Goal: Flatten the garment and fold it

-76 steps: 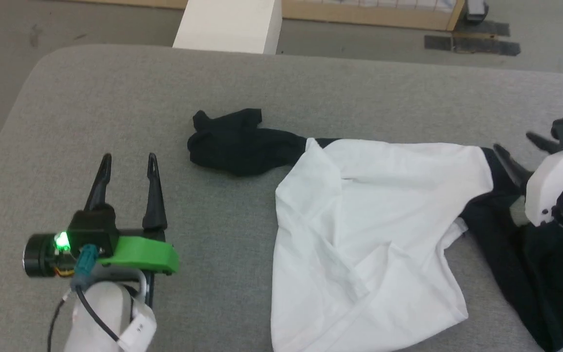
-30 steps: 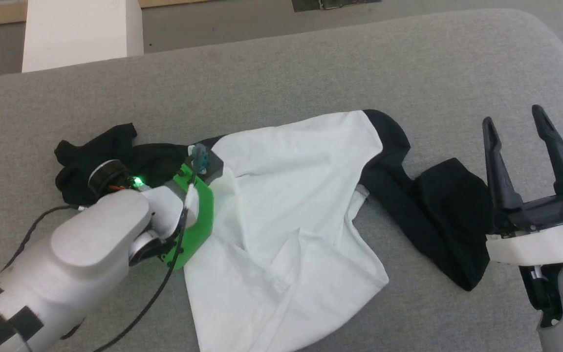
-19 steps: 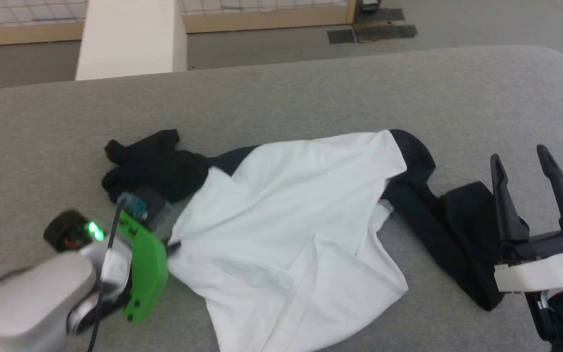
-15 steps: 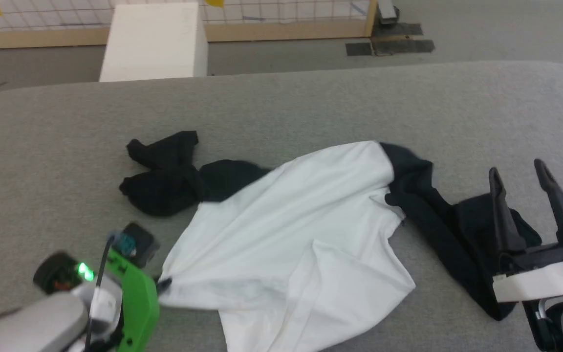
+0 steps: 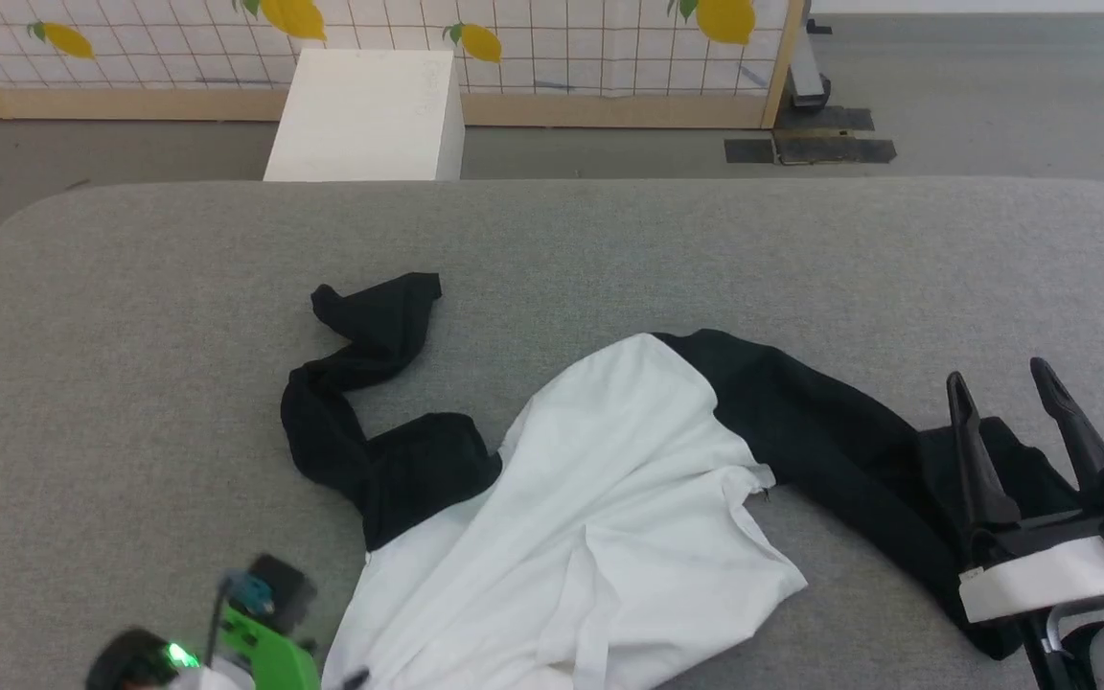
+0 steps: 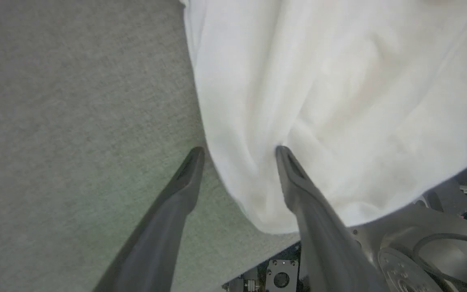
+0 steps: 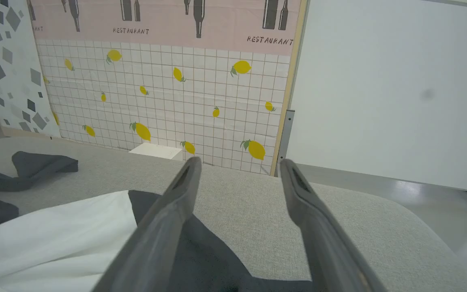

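Since half a second earlier the garment [image 5: 609,517] has been drawn toward the near edge, its left sleeve [image 5: 360,402] has been pulled out of a bunched heap into a long bent strip, and the left gripper [image 6: 239,149] has spread its fingers off the white corner it was pinching; the head camera has also tilted upward. Grey padded table [image 5: 130,316]: carries the whole shirt. Garment: lies crumpled from the centre toward the near left, white body creased and folded over itself, its lower corner reaching the near table edge. Right sleeve [image 5: 830,450]: runs black from the shoulder toward the right and ends in a doubled heap. Partition [image 5: 562,48]: gridded, printed with lemons, standing on the floor beyond the table. White box [image 5: 370,115]: stands in front of the partition, just behind the far table edge. Right gripper [image 5: 996,372]: wide open and holding nothing, fingers hovering over the heaped end of the right sleeve. Left gripper: open at the near left, one finger over bare table, the other over the white cloth, the cloth edge lying loose between them
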Tool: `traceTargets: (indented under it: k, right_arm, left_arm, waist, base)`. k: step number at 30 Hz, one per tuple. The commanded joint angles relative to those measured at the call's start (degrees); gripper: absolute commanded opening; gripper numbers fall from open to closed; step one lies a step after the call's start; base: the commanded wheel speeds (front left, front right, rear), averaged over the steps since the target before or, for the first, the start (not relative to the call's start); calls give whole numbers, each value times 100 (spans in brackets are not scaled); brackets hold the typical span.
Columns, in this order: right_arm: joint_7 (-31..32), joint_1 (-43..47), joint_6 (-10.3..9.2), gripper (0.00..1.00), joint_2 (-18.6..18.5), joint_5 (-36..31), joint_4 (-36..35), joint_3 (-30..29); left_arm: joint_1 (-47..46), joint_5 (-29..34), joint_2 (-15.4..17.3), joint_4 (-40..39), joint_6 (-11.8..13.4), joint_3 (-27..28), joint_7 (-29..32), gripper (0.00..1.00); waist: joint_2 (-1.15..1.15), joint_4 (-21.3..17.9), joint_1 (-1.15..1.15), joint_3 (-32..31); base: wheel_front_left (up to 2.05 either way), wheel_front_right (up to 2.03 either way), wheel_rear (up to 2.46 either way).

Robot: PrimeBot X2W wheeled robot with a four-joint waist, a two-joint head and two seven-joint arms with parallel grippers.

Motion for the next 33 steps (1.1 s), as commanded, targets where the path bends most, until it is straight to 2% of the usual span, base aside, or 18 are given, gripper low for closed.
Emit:
traceTargets:
  k: [1,6,9,13,22,25,28,31,32,33]
  right_arm:
    - [-28,71,-8,100,-14,17,5,-22]
    - [-28,50,-8,100,14,-7,-23,-10]
    - [-28,10,-8,100,40,-25,-35,13]
    - [-28,-96,-8,100,54,-37,-55,88]
    - [-28,-376,-8,100,28,-52,-56,185]
    - [-28,-493,-8,100,34,-44,-47,235]
    - [-28,-675,-8,100,37,-27,-33,305]
    - [-28,-790,-8,100,52,-21,-12,351]
    - [-28,-849,-8,100,59,-29,20,355]
    - [-28,-872,-8,100,60,-30,30,353]
  left_arm:
    - [-252,58,139,13,-17,148,-56,100]
    - [-955,150,511,-327,-91,590,-51,100]
    - [-1541,424,560,-436,-123,738,155,100]
    - [-2270,670,319,-201,-394,717,673,100]
    - [-3417,781,-703,987,-1255,185,2042,100]
    - [-3566,830,-924,1300,-1388,-43,2435,100]
    - [-3647,1157,-1105,1728,-1451,-238,2732,100]
    - [-3496,1001,-1204,1949,-1456,-285,2913,100]
    - [-3271,1136,-1210,1912,-1457,-305,3304,100]
    - [-3179,1215,-1205,1884,-1457,-307,3360,100]
  waist:
    - [0,45,0,-49]
    - [0,80,0,-76]
    - [0,77,0,-36]
    - [0,-7,0,80]
    - [0,-385,0,475]
    - [0,-540,0,635]
    - [0,-747,0,875]
    - [0,-890,0,1023]
    - [0,-966,0,1121]
    - [0,-976,0,1145]
  base:
    - [0,0,0]
    - [0,0,0]
    - [0,0,0]
    - [0,0,0]
    - [0,0,0]
    - [0,0,0]
    - [0,0,0]
    - [0,0,0]
    - [0,0,0]
    - [0,0,0]
